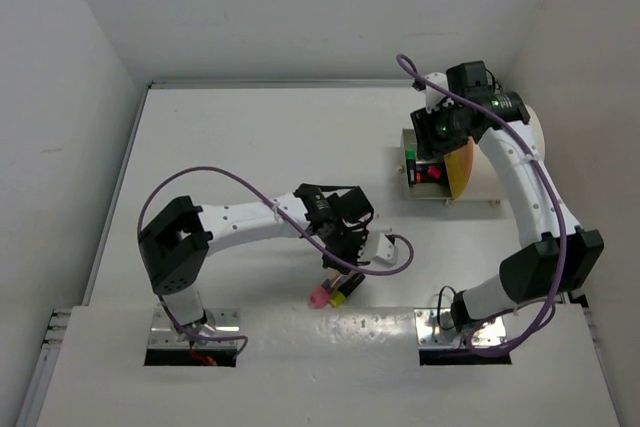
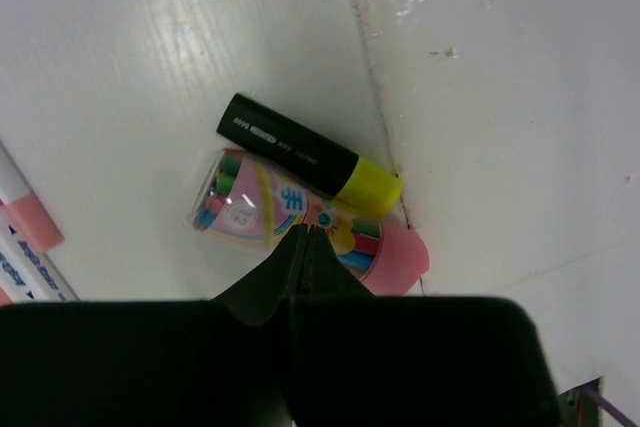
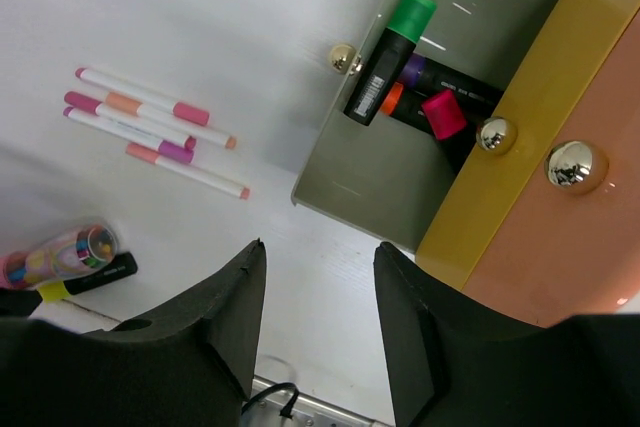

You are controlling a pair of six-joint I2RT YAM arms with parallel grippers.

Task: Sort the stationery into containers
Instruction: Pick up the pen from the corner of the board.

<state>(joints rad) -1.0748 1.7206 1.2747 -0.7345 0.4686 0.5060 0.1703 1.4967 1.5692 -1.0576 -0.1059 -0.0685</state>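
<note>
While the left gripper (image 2: 305, 237), fingers pressed together, hangs over the pink-ended tube (image 2: 255, 212), a black highlighter (image 2: 290, 147) touches it, print illegible; right gripper (image 3: 318, 287) spread.

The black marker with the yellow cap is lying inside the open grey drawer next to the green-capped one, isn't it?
Not quite. The black marker with the yellow cap lies out on the white table, against the clear pink-capped tube, as the left wrist view shows. The green-capped marker is indeed in the open grey drawer.
</note>
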